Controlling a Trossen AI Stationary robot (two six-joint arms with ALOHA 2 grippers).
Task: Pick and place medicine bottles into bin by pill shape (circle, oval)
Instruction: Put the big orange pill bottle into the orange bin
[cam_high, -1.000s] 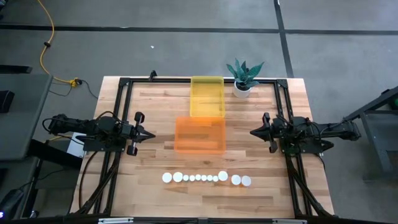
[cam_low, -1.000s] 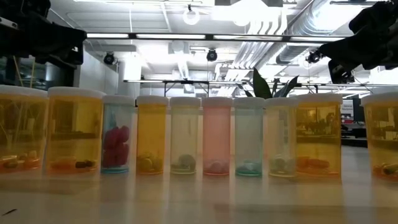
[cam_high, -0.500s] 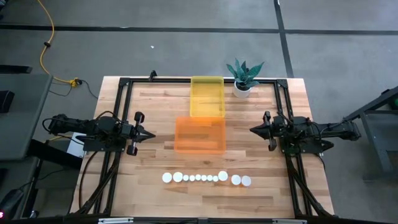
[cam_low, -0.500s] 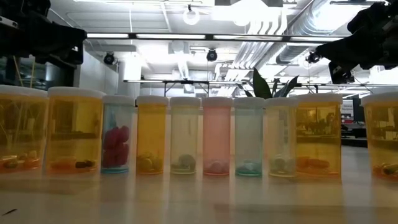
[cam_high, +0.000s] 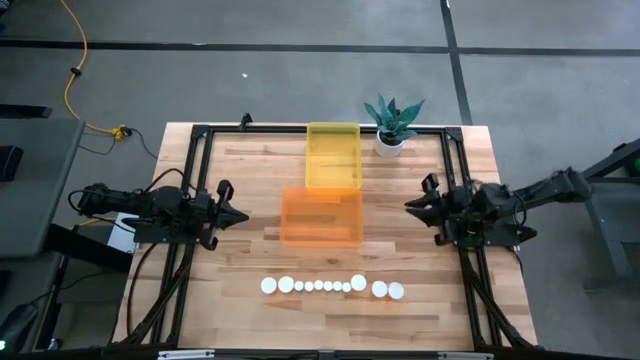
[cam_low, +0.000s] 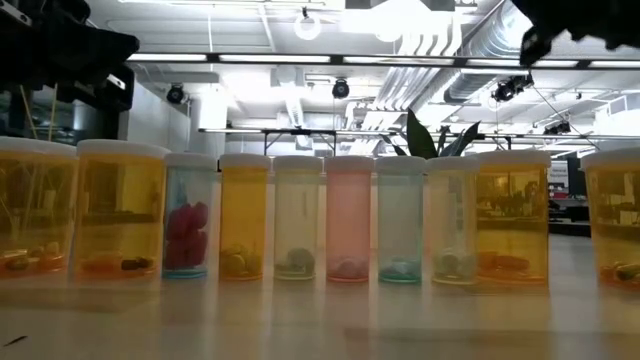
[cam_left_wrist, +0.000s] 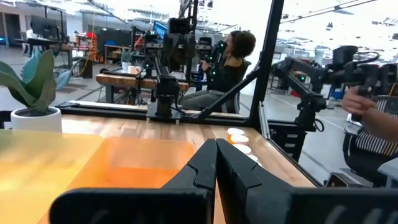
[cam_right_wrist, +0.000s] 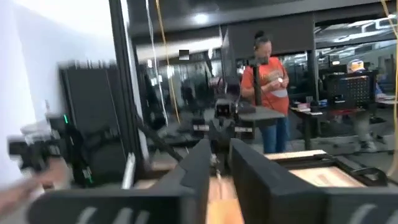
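Left end effector (cam_high: 240, 215): fingers pressed together, empty, above the desk (cam_high: 250, 255) near its left edge. Right end effector (cam_high: 411, 208): fingers a narrow gap apart, holding nothing, near the right edge. Medicine bottles (cam_high: 330, 286) in a row along the front edge, untouched. Orange bin (cam_high: 320, 216) mid-desk; yellow bin (cam_high: 333, 153) touching behind it, at the back edge.

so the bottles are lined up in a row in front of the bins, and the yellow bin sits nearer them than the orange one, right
Not quite. The high view shows the bottles in a row in front of the bins, but the orange bin sits nearer them; the yellow bin is behind it, by the plant.
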